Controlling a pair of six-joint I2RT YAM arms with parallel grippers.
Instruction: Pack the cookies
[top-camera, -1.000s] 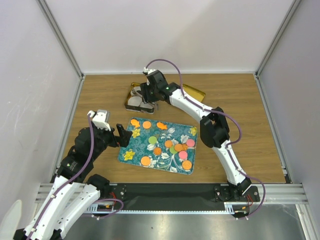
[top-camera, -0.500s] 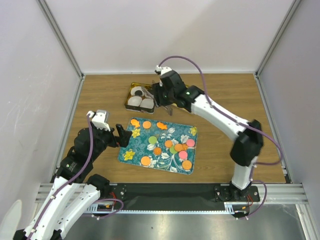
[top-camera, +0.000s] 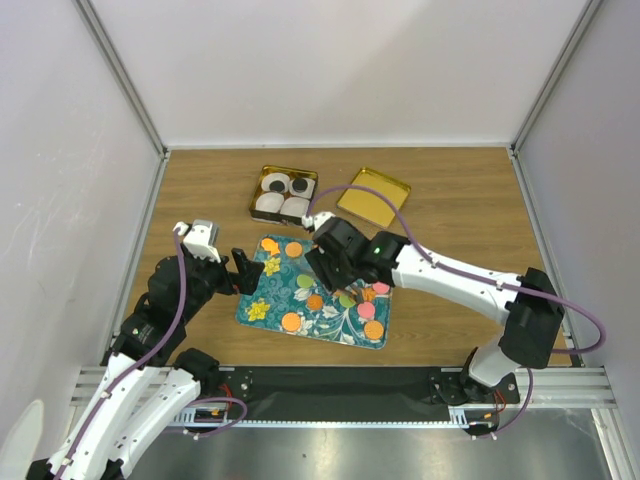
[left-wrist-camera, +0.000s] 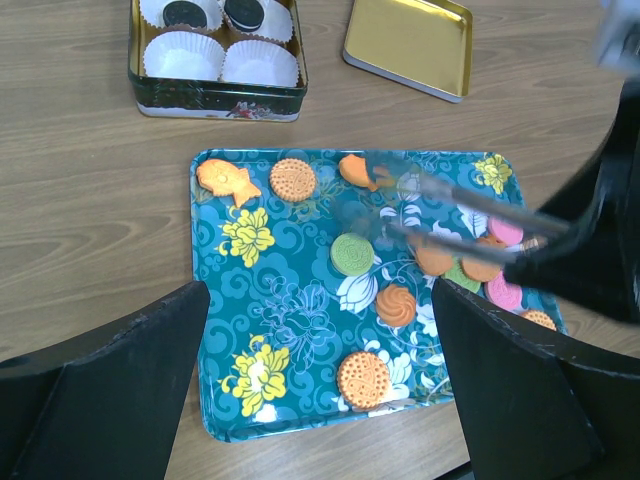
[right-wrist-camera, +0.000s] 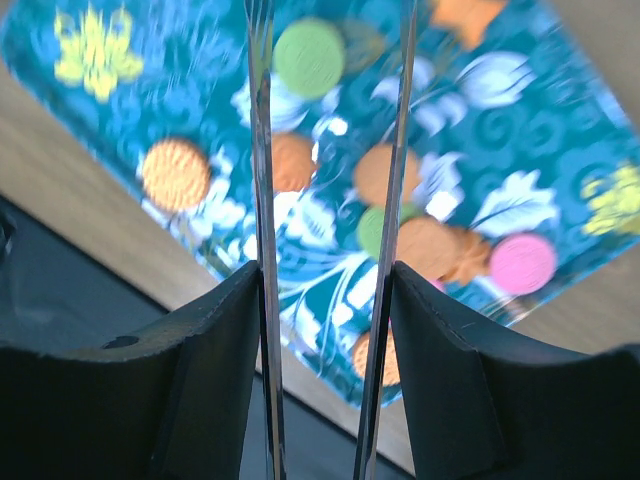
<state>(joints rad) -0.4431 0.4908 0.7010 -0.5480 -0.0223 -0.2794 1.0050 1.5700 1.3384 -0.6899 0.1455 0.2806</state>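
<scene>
Two black round cookies (left-wrist-camera: 185, 12) sit in the dark metal tin (left-wrist-camera: 215, 100); the orange, green and pink cookies (left-wrist-camera: 352, 254) wait on the teal flowered tray (left-wrist-camera: 300, 340). Right gripper (right-wrist-camera: 325, 290) clamps thin metal tongs (right-wrist-camera: 262, 150) over the tray's middle, while left gripper (left-wrist-camera: 320, 290) gapes empty at its left edge.

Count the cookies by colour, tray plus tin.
orange cookies: 9, all on the tray (the cluster under the tongs overlaps, so this could be off by one)
green cookies: 2, on the tray
pink cookies: 2, on the tray
black cookies: 2, in the tin
Total: 15
</scene>
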